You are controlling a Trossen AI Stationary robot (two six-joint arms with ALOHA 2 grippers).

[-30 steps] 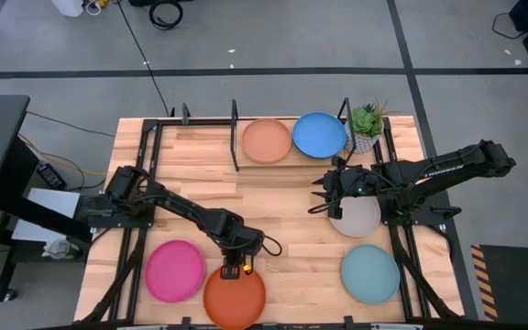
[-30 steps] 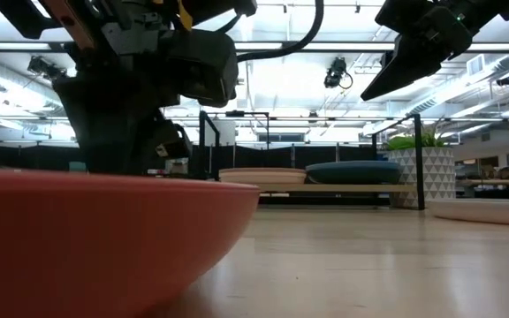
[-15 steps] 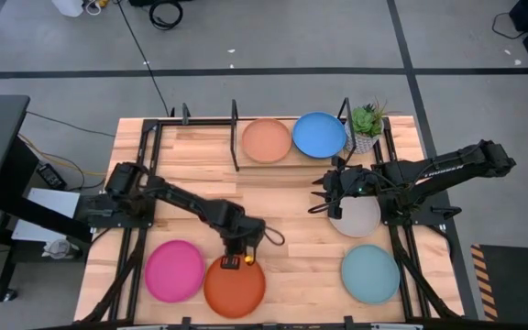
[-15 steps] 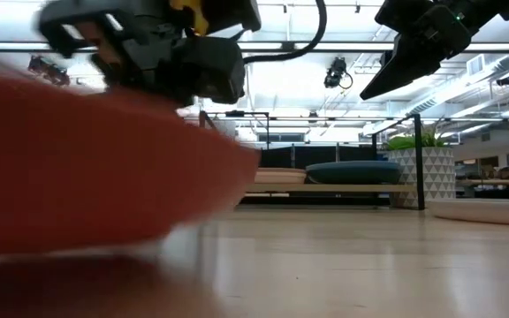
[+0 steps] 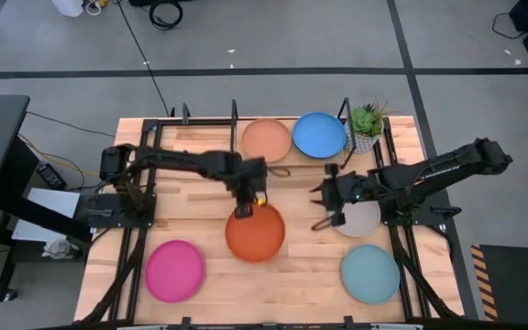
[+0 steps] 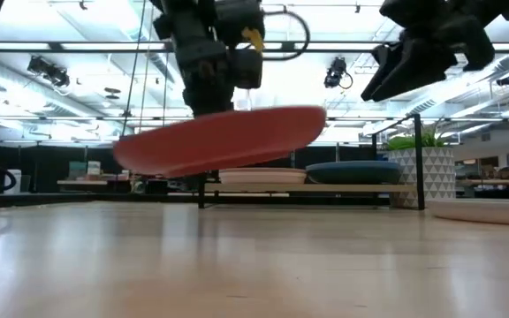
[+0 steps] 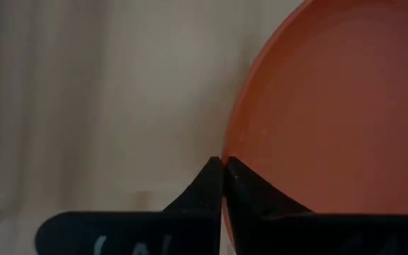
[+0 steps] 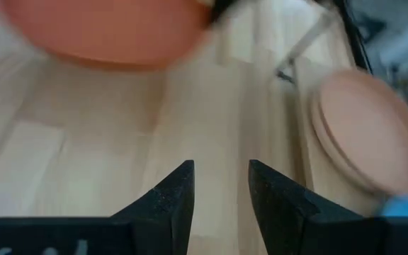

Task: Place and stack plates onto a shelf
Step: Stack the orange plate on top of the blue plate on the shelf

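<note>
My left gripper [image 5: 247, 209] is shut on the orange plate [image 5: 256, 234], which hangs in the air over the middle of the table [image 6: 219, 141]. My right gripper [image 5: 322, 209] is open and hovers to the plate's right, beside a pale plate [image 5: 360, 220] that lies flat on the table. Its fingers [image 8: 168, 195] point toward the orange plate [image 8: 105, 32]. The tan plate [image 5: 266, 140] and the blue plate [image 5: 319, 135] lie side by side on the black-rod shelf [image 5: 236, 137] at the far edge. The magenta plate [image 5: 175, 271] and the light teal plate [image 5: 370, 273] lie near the near edge. My left gripper pinches the orange plate's rim at its far side [image 7: 227, 152] between its two fingers, coming from above and pointing down. The plate is lifted clear of the table and hangs tilted, its left side lower in the low view [image 6: 140, 155].
A small potted plant [image 5: 367, 122] stands at the shelf's right end. The shelf's upright posts [image 5: 345, 115] rise at the far edge. Bare wood lies between the orange plate and the shelf, and at the table's left far part [image 5: 191, 151].
My left gripper has carried the orange plate up from the table's near edge and toward the far edge, to the middle of the table. The plate, flat on the table a second ago, is now lifted clear and tilted. My right gripper has shifted a little toward the near edge.
</note>
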